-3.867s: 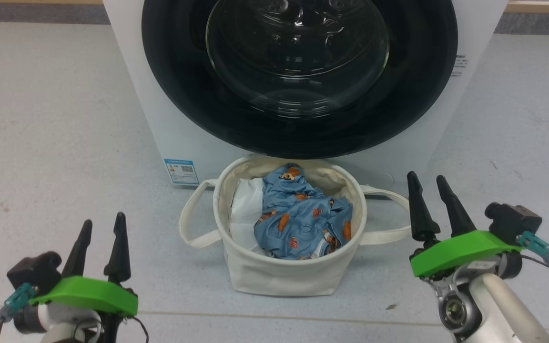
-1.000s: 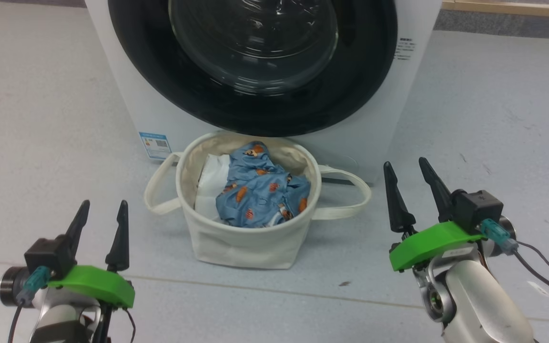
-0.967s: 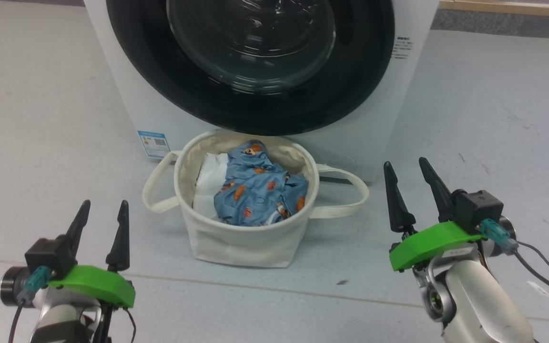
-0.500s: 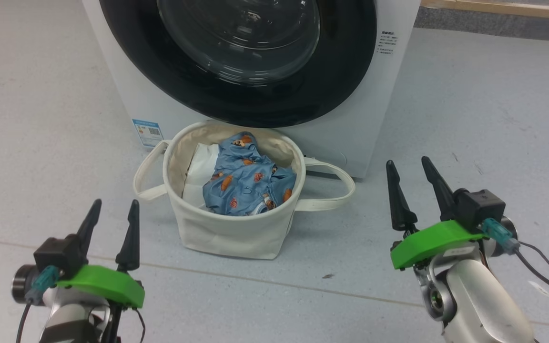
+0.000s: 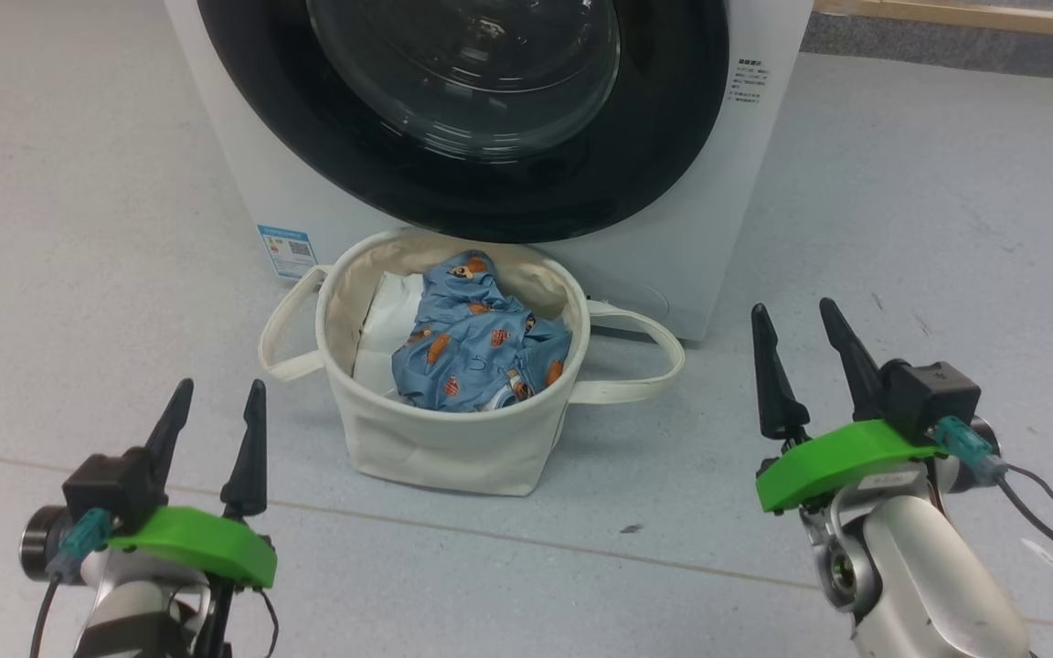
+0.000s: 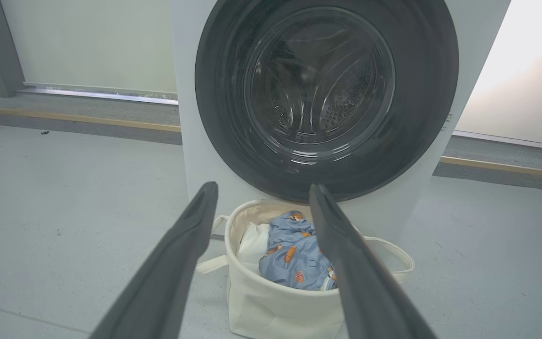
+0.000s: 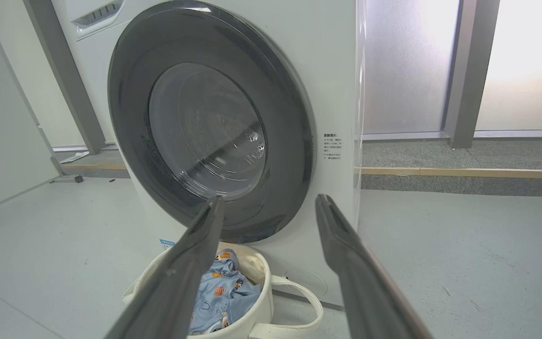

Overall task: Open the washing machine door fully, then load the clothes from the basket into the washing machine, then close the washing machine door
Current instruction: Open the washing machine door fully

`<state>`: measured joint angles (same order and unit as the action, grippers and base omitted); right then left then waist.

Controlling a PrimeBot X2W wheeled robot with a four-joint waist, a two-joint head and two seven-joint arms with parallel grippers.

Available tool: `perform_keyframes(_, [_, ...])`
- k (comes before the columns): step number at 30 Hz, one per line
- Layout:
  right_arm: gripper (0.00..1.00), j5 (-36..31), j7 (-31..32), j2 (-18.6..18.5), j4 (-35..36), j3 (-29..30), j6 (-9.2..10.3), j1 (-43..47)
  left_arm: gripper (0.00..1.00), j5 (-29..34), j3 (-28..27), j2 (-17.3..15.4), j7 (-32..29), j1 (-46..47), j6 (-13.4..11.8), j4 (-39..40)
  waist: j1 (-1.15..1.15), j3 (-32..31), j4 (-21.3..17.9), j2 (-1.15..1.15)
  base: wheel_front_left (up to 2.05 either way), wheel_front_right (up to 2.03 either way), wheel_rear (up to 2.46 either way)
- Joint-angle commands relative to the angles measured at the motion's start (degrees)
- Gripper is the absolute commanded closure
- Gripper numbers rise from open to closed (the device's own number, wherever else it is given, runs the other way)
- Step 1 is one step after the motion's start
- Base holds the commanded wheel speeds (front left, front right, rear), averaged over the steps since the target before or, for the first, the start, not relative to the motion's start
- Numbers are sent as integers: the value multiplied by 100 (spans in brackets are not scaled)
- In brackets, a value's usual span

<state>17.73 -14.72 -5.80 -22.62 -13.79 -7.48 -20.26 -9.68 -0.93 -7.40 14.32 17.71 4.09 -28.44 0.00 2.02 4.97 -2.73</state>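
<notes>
The white washing machine (image 5: 718, 228) stands ahead with its round black-ringed door (image 5: 462, 110) shut; the door (image 6: 325, 99) (image 7: 210, 122) shows in both wrist views. Right in front of it sits the cream basket (image 5: 440, 439) holding the blue printed clothes (image 5: 476, 352) (image 6: 294, 256) beside a white liner. My left gripper (image 5: 218, 409) hovers open well above the floor, to the basket's lower left. My right gripper (image 5: 799, 329) stands open to the basket's right, with nothing between its fingers.
The basket's two loop handles (image 5: 641, 361) stick out on either side. A blue label sticker (image 5: 287, 250) marks the machine's lower left front. A wooden skirting strip (image 5: 965, 16) runs along the back right.
The head camera has shifted, so the machine and basket sit slightly differently in the picture. Both grippers stay open and hold about the same poses.
</notes>
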Motion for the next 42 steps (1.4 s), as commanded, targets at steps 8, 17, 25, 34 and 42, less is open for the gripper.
perform_keyframes(8, [0,-33,-28,117,-53,123,-1,-192,0,37,-217,-96,68,162,25,266,0,55,20,0,0,0,0])
perform_keyframes(17, [0,-81,-28,177,-206,320,-1,-311,0,-162,-351,-32,68,207,29,209,0,260,54,0,0,0,0])
perform_keyframes(25, [0,-137,-28,190,-202,539,-1,-477,0,-230,-463,18,68,330,-53,182,0,580,148,0,0,0,0])
perform_keyframes(34, [0,-35,-28,221,-387,864,-1,-794,0,-380,-476,173,68,478,68,328,0,1070,290,0,0,0,0])
perform_keyframes(42, [0,126,-28,232,-190,1214,-1,-1303,0,-467,-675,270,68,473,168,921,0,1632,372,0,0,0,0])
